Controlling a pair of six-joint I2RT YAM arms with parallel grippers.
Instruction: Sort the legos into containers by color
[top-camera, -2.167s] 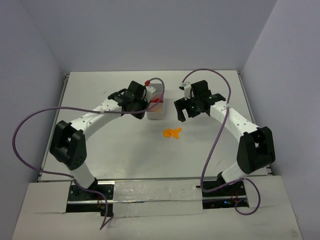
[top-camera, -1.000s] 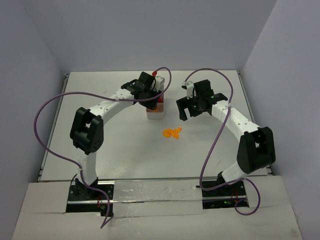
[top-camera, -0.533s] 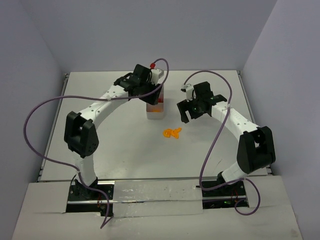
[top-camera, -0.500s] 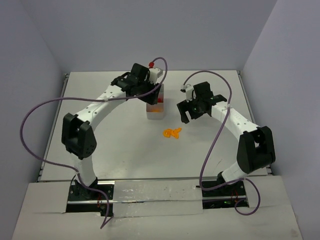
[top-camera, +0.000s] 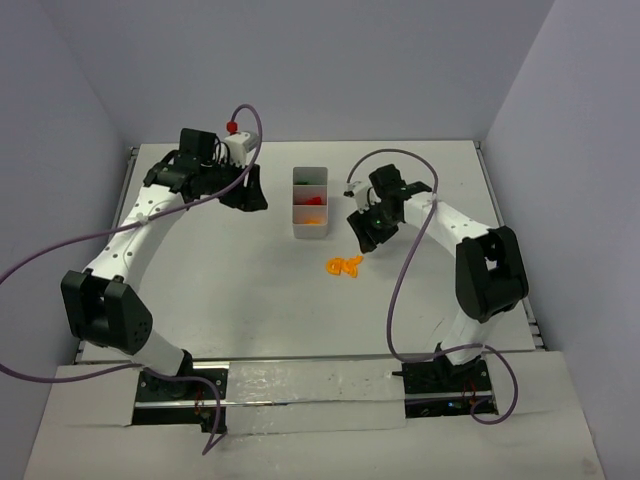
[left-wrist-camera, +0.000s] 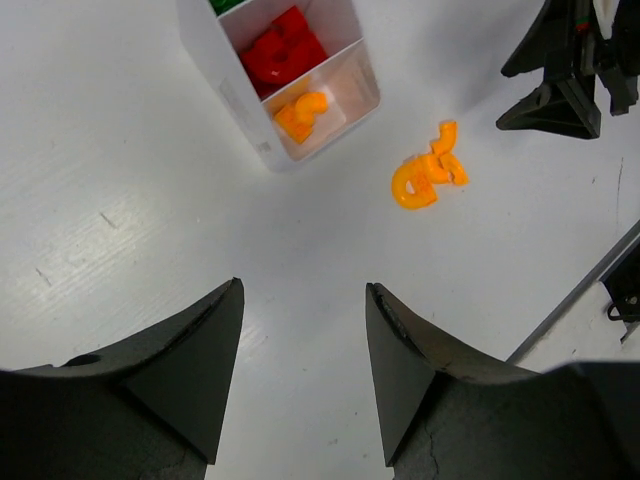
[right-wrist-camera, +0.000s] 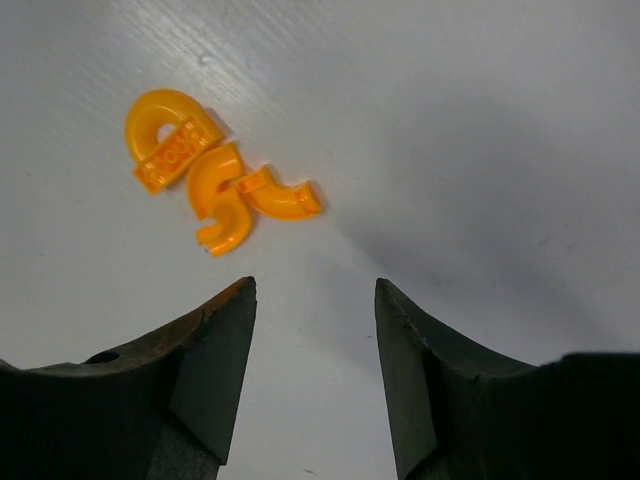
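Step in hand: clearing the last loose pcs. The narrow white plastic tray of three square compartments already holds green legos in its far cell, red legos in the mid cell and orange legos in the near cell. Left outside are four small curved orange plastic legos, touching in a clump on the white table, just off the tray's near-right corner.

The right gripper hangs over the table to the right of the tray's near end, jaws parted w/ nothing between them. The clump lies ahead of its tips, not inside the gap. The left gripper sits well off to the tray's left, jaws likewise parted & empty.

Next, prob.: the right arm moves fwd over the clump, drops onto one pc only, pinches it and carries it to the tray's near cell. The pcs are tiny & nested, so a sloppy line-up may lift two or scatter them.
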